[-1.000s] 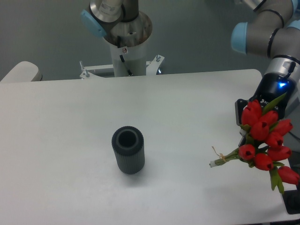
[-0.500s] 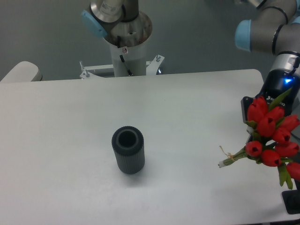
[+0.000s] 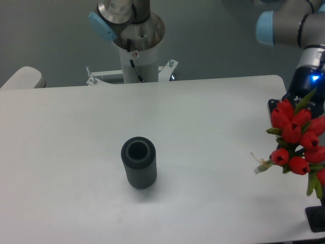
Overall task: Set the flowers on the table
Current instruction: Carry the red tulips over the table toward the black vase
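The flowers (image 3: pixel 297 140) hang at the far right edge of the view, over the right end of the table (image 3: pixel 203 127), with the red buds bunched in front of the arm's dark wrist and the tied stem ends pointing left and slightly down. The gripper (image 3: pixel 304 109) sits behind the buds and its fingers are hidden by them, so whether it is spread or pinching the stems cannot be told from this view; the bunch appears carried by it, since nothing else supports it. The stem tips hang well above the table. The vase (image 3: pixel 138 162) stands upright near the middle of the table, well apart from the bunch, and plays no part in the set-down. Assessment: the step in hand is carrying the bunch well above the tabletop, not yet lowering it. Part of the bunch appears to reach past the right edge of the table, so the set-down point should be taken further left, inboard of that edge, before any release. Lower with the stems near level so that the leaves and stems meet the surface first, not the buds. Release only once the bunch rests along its length; the heavy bud end could otherwise roll or tip off the side. Withdraw straight up to avoid dragging leaves.
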